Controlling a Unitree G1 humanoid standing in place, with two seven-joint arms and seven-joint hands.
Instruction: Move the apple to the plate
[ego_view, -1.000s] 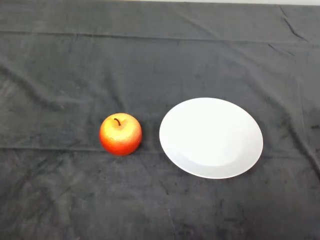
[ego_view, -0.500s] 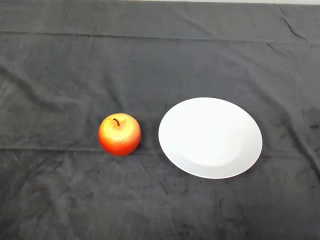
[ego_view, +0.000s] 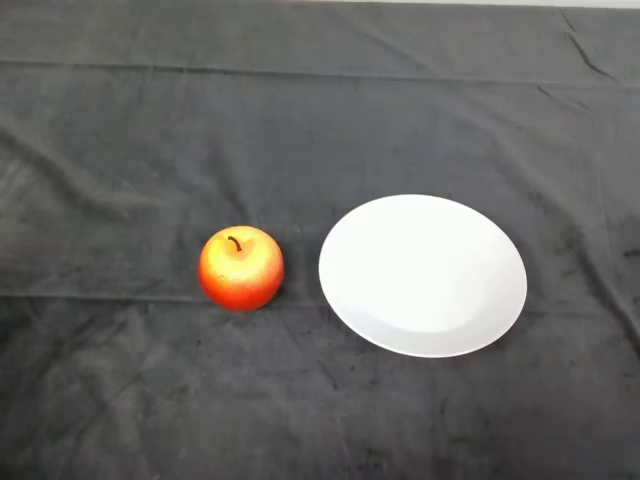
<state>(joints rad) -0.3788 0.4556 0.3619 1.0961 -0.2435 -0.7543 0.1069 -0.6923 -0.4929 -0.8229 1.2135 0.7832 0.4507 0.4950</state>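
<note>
Where cloth lies dark, apple beside plate

Dark cloth covering the bench, edge to edge.
It's a charcoal grey fabric, and it's creased: a long fold runs across near the far edge, another crosses lower down on the near side, smaller wrinkles gather at the far right corner, and a thin pale strip shows beyond the cloth's far edge.
</note>
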